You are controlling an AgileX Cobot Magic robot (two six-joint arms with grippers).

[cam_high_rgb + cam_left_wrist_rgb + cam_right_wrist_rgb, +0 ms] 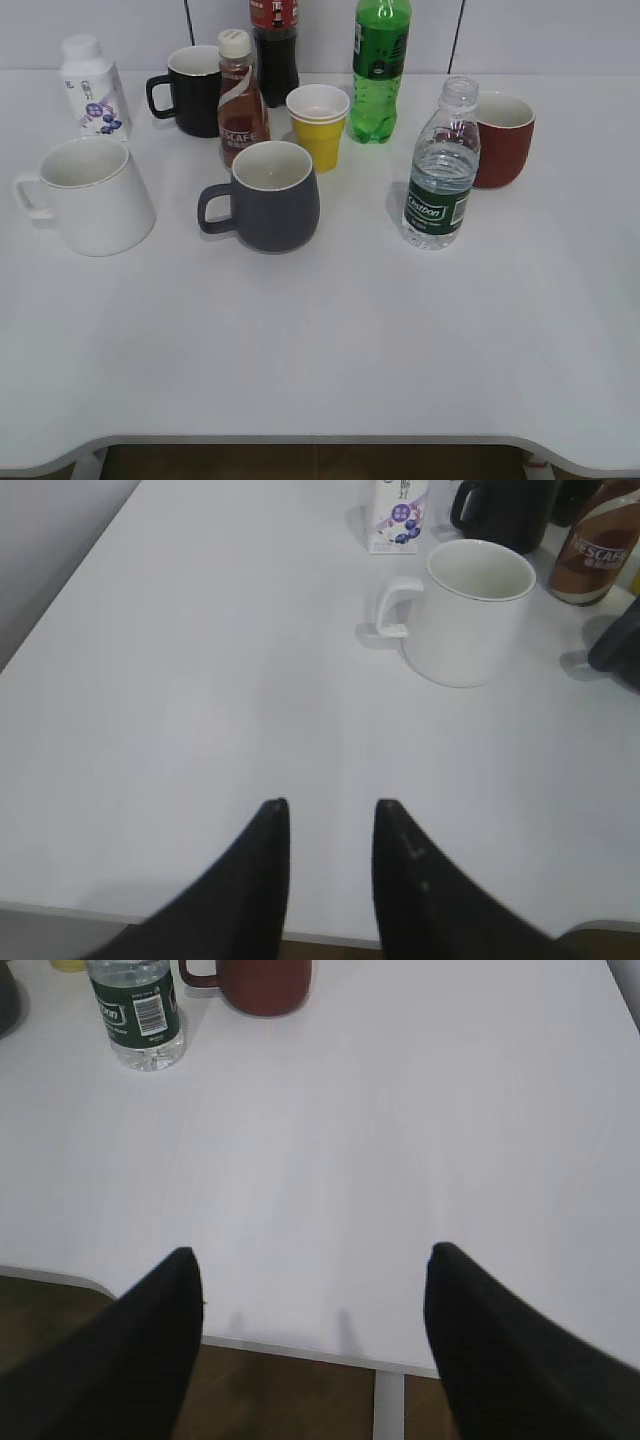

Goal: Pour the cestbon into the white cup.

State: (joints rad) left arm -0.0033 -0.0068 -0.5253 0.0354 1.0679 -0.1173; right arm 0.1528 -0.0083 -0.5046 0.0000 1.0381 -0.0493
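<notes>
The cestbon (440, 170), a clear ribbed bottle with a dark green label and no cap, stands upright right of centre; its lower part shows in the right wrist view (135, 1010). The white cup (95, 195), a large white mug with its handle to the left, stands at the left and shows in the left wrist view (470, 610). My left gripper (330, 805) is open and empty over the table's front edge, well short of the cup. My right gripper (312, 1252) is wide open and empty at the front edge. Neither gripper shows in the exterior view.
A dark grey mug (270, 195) stands at centre. Behind it stand a Nescafe bottle (240, 100), yellow paper cup (320, 125), black mug (190, 90), cola bottle (275, 45) and green soda bottle (378, 70). A red mug (500, 138) is behind the cestbon, a small white bottle (92, 85) far left.
</notes>
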